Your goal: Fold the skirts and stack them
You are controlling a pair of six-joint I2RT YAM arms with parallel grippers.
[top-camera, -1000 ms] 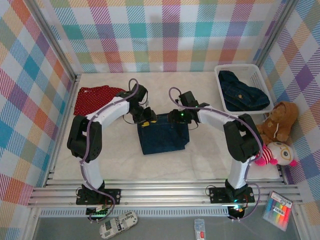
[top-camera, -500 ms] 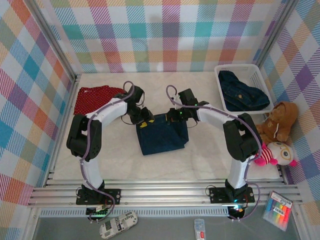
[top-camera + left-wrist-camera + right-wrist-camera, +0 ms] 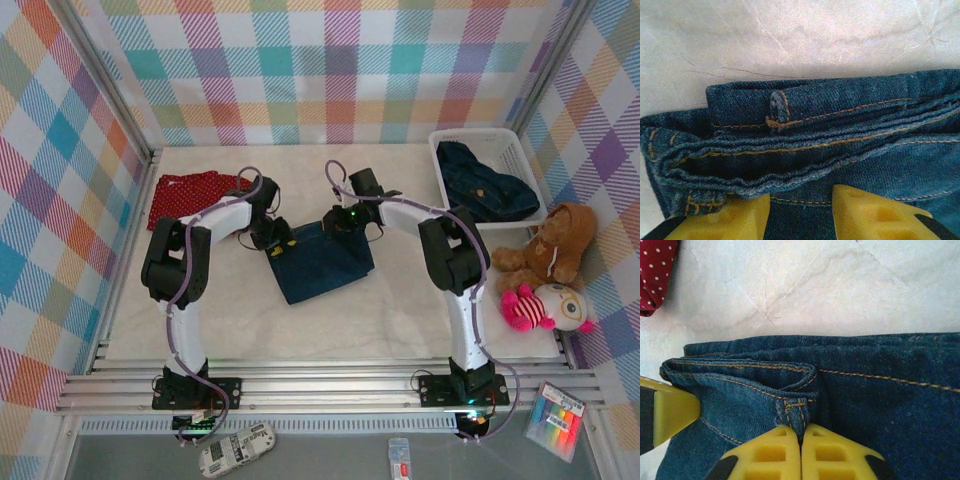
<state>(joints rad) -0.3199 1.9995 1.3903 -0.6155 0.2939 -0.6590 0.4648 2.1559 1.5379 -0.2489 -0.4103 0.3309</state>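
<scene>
- Top external: dark blue folded denim skirt mid table, turned slightly since 1 s ago, now skewed.
- L gripper is part open over its layers; R gripper pinches the belt loop.
- Prob. heading to stack by red white-dotted cloth skirt.

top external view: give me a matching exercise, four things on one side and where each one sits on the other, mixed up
Things:
1. folded denim skirt
2. red dotted skirt
3. white basket
4. teddy bear

Places:
a. far right corner
b. in the middle
c. right edge, nearer than the far corner
d. far left

Pairs: 1-b, 2-d, 3-a, 4-c
</scene>
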